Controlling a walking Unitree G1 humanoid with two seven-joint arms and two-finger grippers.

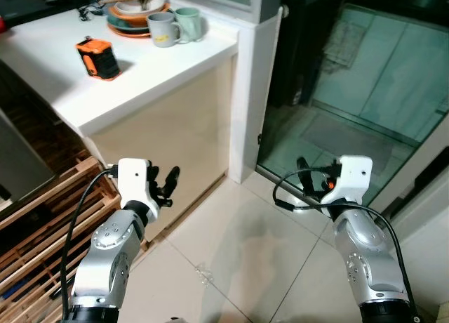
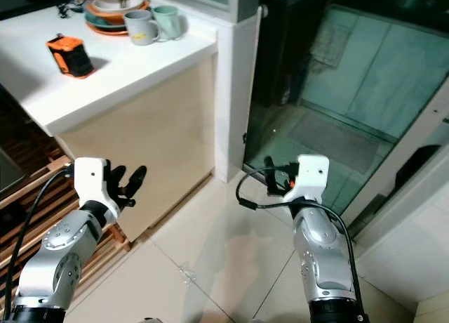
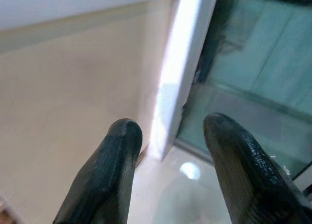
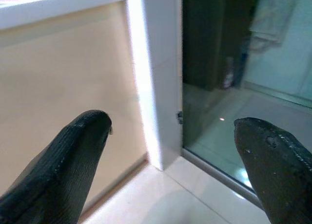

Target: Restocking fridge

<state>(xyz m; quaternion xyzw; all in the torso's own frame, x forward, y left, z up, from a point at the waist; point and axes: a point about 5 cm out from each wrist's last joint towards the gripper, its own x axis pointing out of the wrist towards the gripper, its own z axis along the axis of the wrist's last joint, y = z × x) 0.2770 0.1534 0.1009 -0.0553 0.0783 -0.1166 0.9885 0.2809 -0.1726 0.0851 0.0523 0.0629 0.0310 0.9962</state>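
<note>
My left gripper [image 1: 165, 181] is held low in front of the beige side of a white counter [image 1: 161, 70]. It is open, with nothing between its fingers [image 3: 109, 170]. My right gripper [image 1: 307, 177] hangs above the tiled floor near a glass door [image 1: 365, 77]. It is also open and holds nothing, its fingers [image 4: 73, 160] spread wide. Both wrist views look toward the counter's beige panel and the white post [image 4: 156, 78] at its corner.
On the counter stand a grey mug [image 1: 165, 29], a pale green mug [image 1: 189, 22], stacked plates [image 1: 130, 20] and an orange-and-black device [image 1: 98, 58]. A slatted wooden rack [image 1: 42, 225] lies on the floor at my left. Pale floor tiles [image 1: 238, 260] stretch ahead.
</note>
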